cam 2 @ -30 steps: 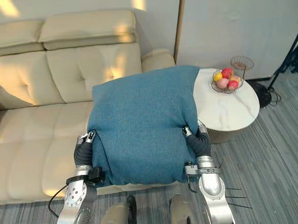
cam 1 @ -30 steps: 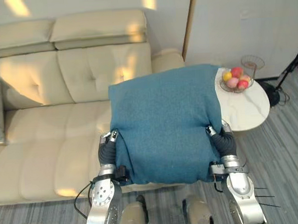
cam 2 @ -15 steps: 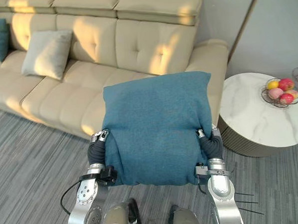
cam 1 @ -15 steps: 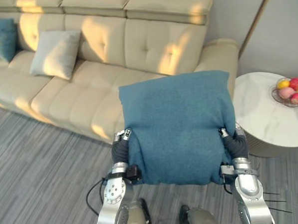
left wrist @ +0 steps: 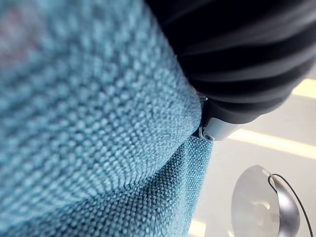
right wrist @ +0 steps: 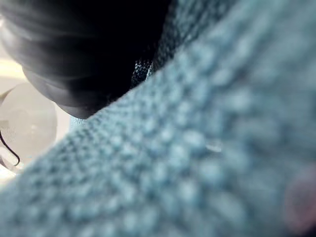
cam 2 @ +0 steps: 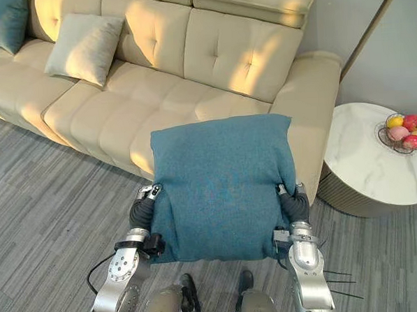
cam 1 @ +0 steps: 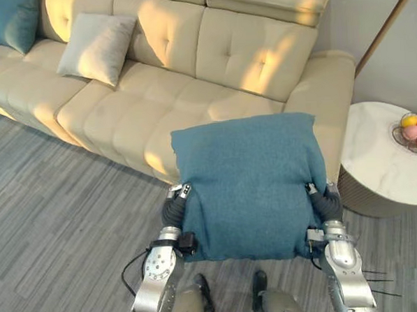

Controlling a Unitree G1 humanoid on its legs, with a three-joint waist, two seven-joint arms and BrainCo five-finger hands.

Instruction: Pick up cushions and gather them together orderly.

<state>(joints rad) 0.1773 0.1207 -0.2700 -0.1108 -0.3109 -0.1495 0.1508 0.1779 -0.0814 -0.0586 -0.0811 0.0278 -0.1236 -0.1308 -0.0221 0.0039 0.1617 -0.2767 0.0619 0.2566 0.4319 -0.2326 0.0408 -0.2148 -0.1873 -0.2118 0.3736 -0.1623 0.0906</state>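
Cushion [cam 1: 248, 185] faces up, apparently squarish, far edge toward sofa [cam 1: 122, 108].

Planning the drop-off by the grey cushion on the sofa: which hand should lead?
Left, probably. The left hand and right hand flank the blue cushion; the left is on the side nearer the grey cushion on the sofa.

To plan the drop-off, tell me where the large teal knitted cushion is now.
In the left eye view the large teal knitted cushion is centre, held between the left hand and right hand, before the right end of the cream leather sofa.
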